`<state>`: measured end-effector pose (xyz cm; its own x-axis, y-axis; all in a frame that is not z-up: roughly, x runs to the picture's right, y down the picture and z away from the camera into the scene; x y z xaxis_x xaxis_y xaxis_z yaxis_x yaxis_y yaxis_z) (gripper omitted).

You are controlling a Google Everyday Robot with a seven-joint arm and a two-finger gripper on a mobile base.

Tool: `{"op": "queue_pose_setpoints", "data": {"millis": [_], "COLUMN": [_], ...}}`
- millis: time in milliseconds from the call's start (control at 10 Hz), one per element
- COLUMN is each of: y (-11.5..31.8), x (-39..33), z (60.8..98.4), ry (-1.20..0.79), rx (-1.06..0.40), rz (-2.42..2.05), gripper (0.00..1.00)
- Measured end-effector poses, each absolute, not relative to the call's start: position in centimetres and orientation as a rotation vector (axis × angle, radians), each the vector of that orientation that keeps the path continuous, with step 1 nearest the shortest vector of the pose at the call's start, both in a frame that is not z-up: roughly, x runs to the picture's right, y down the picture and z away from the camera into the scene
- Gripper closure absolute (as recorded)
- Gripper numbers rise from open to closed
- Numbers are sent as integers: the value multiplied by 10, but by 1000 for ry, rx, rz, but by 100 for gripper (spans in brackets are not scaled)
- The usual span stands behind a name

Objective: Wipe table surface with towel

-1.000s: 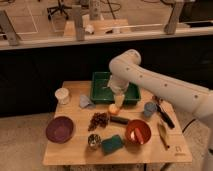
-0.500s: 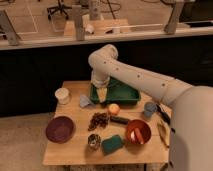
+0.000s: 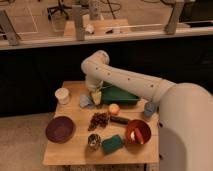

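Observation:
The towel (image 3: 86, 101), a small grey-blue crumpled cloth, lies on the wooden table surface (image 3: 75, 150) near the back left, between the white cup (image 3: 62, 95) and the green tray (image 3: 122, 96). My gripper (image 3: 95, 97) points down at the towel's right edge, just left of the tray, and it is open with nothing in it. Whether it touches the cloth I cannot tell. The white arm reaches in from the right and arches over the tray.
A purple bowl (image 3: 60, 129) sits front left. Mid-table are a brown snack pile (image 3: 99, 120), an orange fruit (image 3: 114, 108) and a dark bar (image 3: 120, 120). A metal can (image 3: 94, 141), a teal sponge (image 3: 112, 144), a red bowl (image 3: 137, 132) and a blue-grey cup (image 3: 150, 109) lie front and right.
The arm has swung left across the tray, and the gripper has come from above the tray's front towards the towel, still well above the table. The objects have not moved.

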<state>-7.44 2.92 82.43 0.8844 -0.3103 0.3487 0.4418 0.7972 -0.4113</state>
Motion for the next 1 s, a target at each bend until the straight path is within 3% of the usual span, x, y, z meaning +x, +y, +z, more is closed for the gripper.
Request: {"op": "queue_pose_setpoints", "data": {"millis": [1000], "y": [46], "x": [-96], "z": [885], "ry": [-275], "rx": [-524], "rz": [-439], "gripper": [20]}}
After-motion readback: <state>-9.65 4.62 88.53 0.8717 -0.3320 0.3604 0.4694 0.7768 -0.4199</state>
